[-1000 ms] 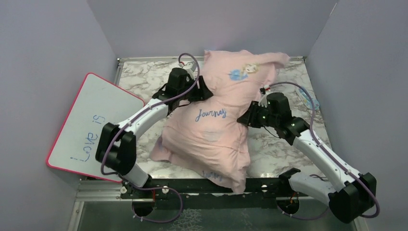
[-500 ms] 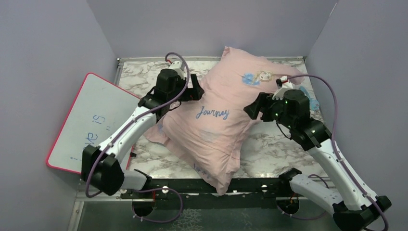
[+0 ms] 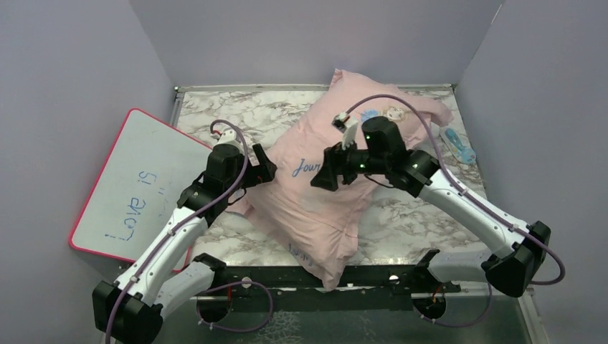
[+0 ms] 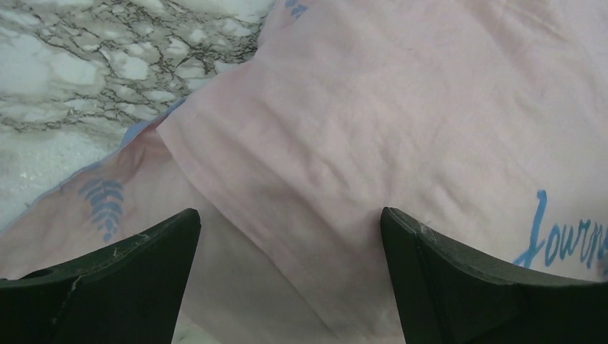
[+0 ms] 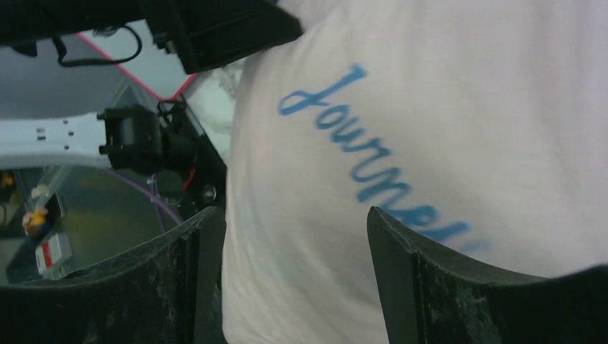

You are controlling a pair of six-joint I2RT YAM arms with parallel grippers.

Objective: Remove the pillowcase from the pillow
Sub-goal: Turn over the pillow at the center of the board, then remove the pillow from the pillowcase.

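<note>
Pillowcase (image 3: 315, 208), pink side up, blue "Journey" print, plump and full. It lies diagonally on the marble table (image 3: 215, 115), one corner far right, the other over the near edge at centre. Left gripper (image 4: 290, 222) at its left edge, fingers spread wide, nothing held. Right gripper (image 5: 294, 222) above the print, fingers wide, empty. Whiteboard (image 3: 136, 183) at far left, apart from the pillowcase

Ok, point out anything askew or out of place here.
The stuffed pillowcase lies diagonally across the marble table, its near corner hanging over the front edge. The pink-edged whiteboard sits tilted beyond the table's left edge. Nothing looks spilled or damaged.
</note>
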